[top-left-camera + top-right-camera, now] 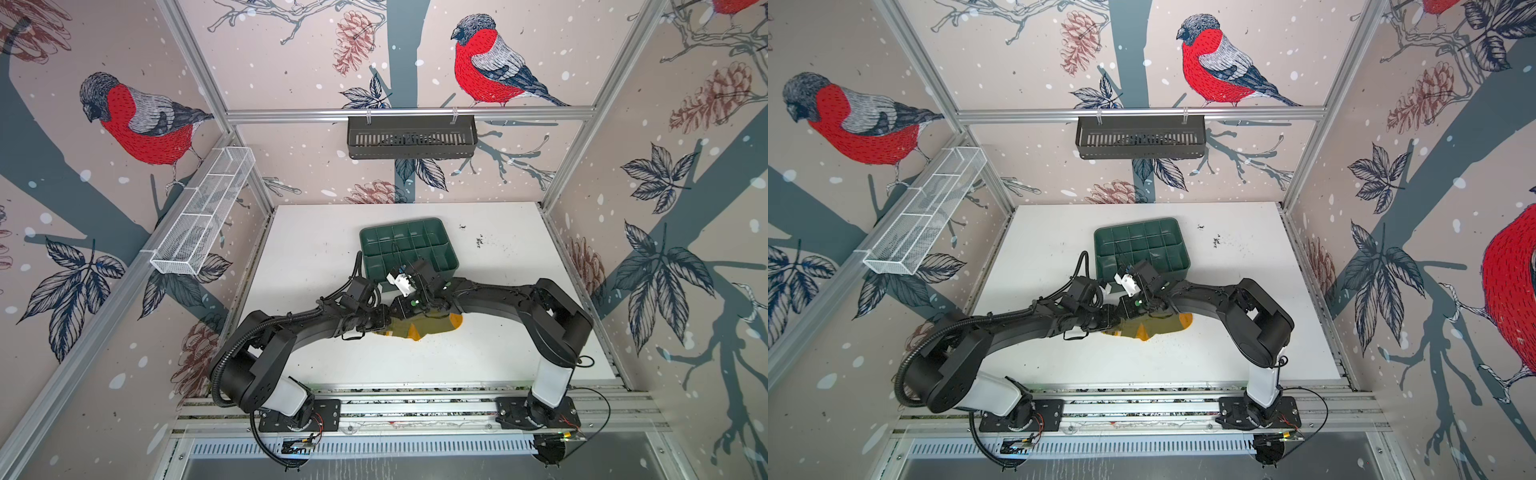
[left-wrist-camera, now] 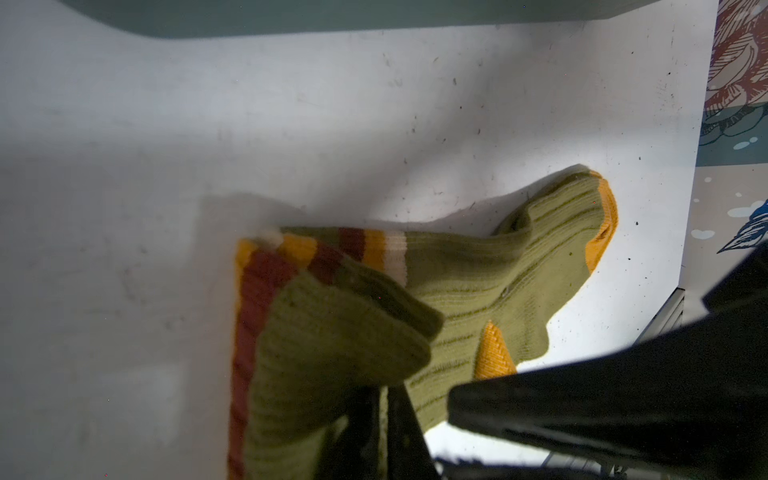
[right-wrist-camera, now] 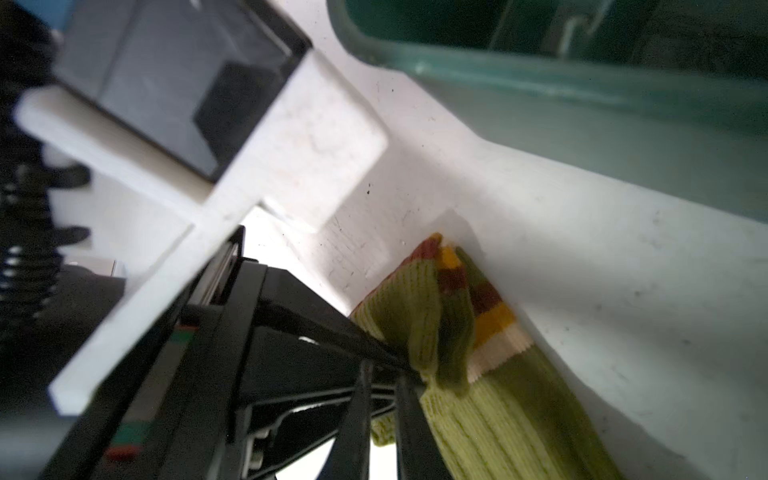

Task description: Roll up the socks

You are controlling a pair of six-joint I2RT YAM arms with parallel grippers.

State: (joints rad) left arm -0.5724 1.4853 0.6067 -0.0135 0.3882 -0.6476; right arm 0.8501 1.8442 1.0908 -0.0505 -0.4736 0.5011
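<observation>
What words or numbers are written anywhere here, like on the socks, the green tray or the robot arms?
No text can be read.
The socks carry only stripes, the green tray is plain, and the painted birds have no letters.
Any print on the small circuit board at the front is too small to read.

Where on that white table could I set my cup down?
Bare table lies between the green tray and the left wall, between the tray and the right wall, and from the socks to the front rail. The middle is crowded: left hand and right hand both pinch the socks close to the tray.
</observation>
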